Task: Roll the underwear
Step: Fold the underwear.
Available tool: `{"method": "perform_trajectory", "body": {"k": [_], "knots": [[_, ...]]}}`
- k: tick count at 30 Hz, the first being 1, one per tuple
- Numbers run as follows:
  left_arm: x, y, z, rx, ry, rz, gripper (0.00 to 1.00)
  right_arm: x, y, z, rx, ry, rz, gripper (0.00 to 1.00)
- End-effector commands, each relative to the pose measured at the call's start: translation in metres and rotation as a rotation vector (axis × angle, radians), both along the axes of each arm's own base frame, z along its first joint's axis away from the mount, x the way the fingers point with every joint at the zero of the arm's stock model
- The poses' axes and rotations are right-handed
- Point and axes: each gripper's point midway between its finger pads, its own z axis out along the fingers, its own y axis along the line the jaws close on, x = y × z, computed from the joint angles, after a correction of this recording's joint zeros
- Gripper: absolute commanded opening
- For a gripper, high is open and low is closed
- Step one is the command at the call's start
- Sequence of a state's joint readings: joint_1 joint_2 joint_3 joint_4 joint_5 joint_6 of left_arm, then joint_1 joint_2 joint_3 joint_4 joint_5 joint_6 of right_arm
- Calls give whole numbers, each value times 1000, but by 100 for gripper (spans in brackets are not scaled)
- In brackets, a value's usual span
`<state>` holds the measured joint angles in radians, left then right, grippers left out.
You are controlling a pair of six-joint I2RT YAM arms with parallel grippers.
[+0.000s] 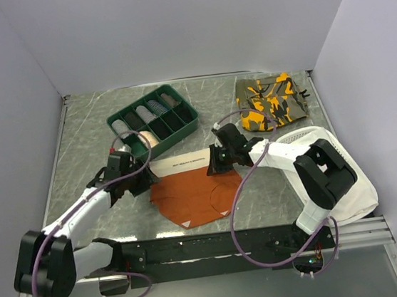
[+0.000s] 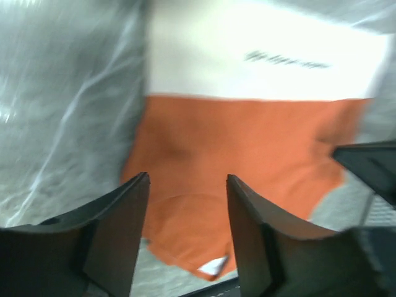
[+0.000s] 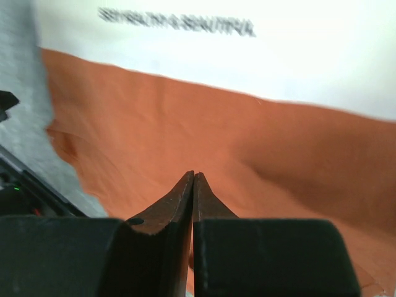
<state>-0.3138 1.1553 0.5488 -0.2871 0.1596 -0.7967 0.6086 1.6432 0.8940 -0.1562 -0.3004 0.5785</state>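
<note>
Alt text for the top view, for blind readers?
Orange underwear lies flat on the table between two grippers, the left gripper open, the right gripper shut. A green tray, a camouflage garment and a white cloth lie nearby.

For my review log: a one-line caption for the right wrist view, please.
Right tool, shut, poised over the spread orange underwear, just below its white waistband.
</note>
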Motion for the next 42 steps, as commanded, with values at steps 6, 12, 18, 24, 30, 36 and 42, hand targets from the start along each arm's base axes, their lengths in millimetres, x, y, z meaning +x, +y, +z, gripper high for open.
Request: {"method": "perform_trajectory", "body": {"k": [6, 12, 18, 24, 30, 36, 42], "knots": [[76, -30, 74, -67, -227, -69, 64, 20, 14, 59, 93, -130, -12, 10], [117, -53, 71, -107, -239, -116, 62, 14, 3, 61, 73, -141, -29, 11], [144, -59, 59, -89, -230, -111, 61, 14, -3, 64, 57, -158, -42, 11], [166, -62, 47, -74, -237, -93, 60, 14, -4, 63, 48, -156, -45, 11], [187, -73, 42, -113, -243, -85, 60, 12, -6, 58, 37, -145, -51, 11], [200, -103, 55, -232, -277, -144, 60, 12, -10, 56, 27, -148, -67, 11], [211, -137, 63, -290, -282, -229, 60, 12, -13, 53, 14, -146, -70, 11]]}}
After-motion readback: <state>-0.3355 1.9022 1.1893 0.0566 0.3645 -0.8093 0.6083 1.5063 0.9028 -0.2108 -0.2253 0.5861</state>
